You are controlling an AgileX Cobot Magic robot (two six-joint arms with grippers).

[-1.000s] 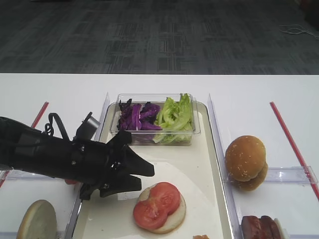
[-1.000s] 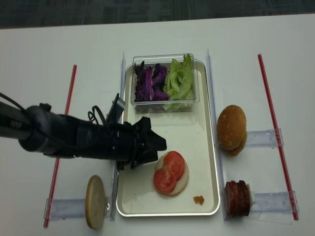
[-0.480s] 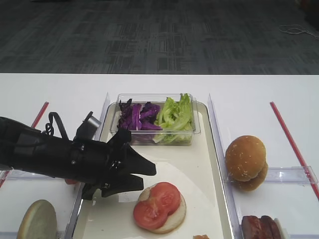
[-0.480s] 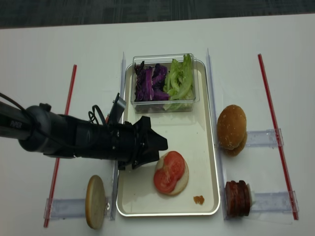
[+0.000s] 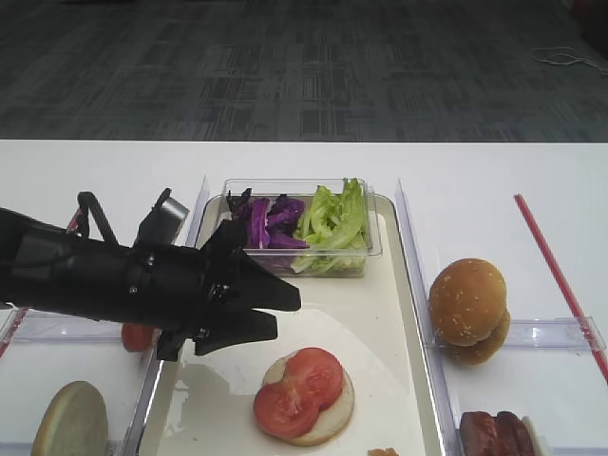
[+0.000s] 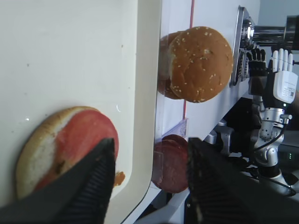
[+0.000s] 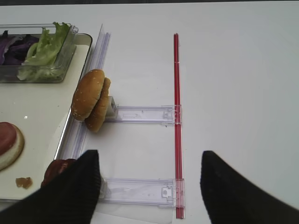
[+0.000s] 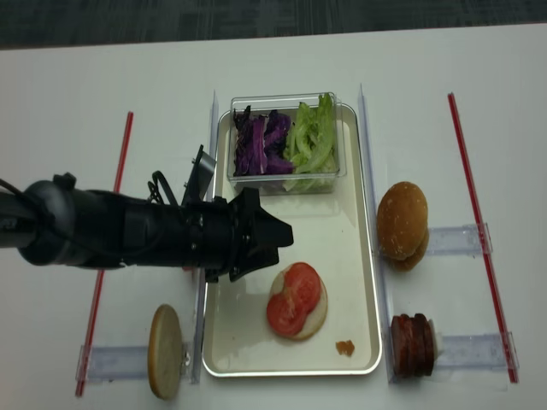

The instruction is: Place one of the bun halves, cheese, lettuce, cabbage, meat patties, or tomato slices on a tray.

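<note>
The long off-white tray lies mid-table. On it sits a flat bun half topped with two tomato slices. My left gripper hangs open over the tray's left part, just left of the tomato slices, with nothing between its fingers. My right gripper shows only in its wrist view, open and empty over the white table right of the tray. Cabbage and lettuce fill a clear box at the tray's far end.
A sesame bun and stacked meat patties stand in clear holders right of the tray. Another bun half stands on edge at the left front. Red strips run along both sides. A small crumb lies on the tray.
My left gripper has shifted slightly up and toward the far end of the tray, still open. The food has not moved.
</note>
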